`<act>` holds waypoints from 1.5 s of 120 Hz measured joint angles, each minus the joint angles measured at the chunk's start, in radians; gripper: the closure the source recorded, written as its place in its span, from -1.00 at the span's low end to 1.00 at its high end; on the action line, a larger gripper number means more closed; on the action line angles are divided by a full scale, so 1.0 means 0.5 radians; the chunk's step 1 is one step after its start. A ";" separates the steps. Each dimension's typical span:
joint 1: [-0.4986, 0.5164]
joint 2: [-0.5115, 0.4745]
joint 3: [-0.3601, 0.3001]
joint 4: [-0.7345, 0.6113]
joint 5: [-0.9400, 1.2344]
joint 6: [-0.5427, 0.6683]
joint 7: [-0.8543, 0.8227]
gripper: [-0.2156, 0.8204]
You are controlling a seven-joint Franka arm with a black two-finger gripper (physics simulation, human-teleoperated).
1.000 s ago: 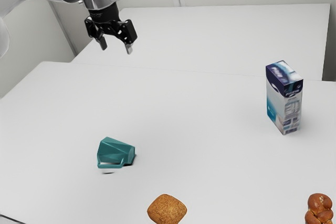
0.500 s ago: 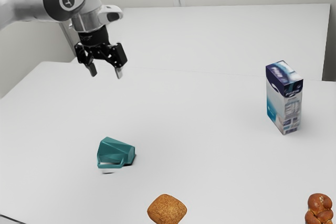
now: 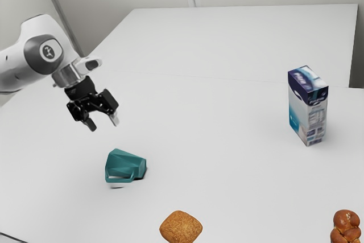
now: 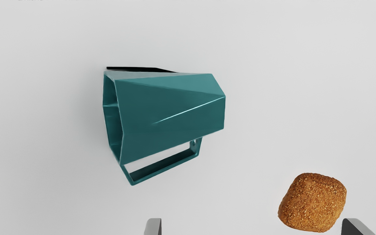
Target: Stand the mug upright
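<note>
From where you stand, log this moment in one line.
teal faceted mug: on its side | black two-finger gripper: open, above white table, apart from mug | seeded brown bun: on table, apart from mug

Mug [image 3: 124,164] is seen tipped on its side on table [image 3: 227,174], lower L of frame, handle turned twd bottom edge. Gripper [image 3: 102,122] is held open above it, apart from it, L of ctr. Carton [image 3: 307,106] is stood upright, mid-R; roll [image 3: 181,227] is set btm ctr, braided loaf [image 3: 346,227] btm R corner.
</note>
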 joint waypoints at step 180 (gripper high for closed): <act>0.509 0.693 -0.021 -0.232 -0.999 0.083 1.482 -0.48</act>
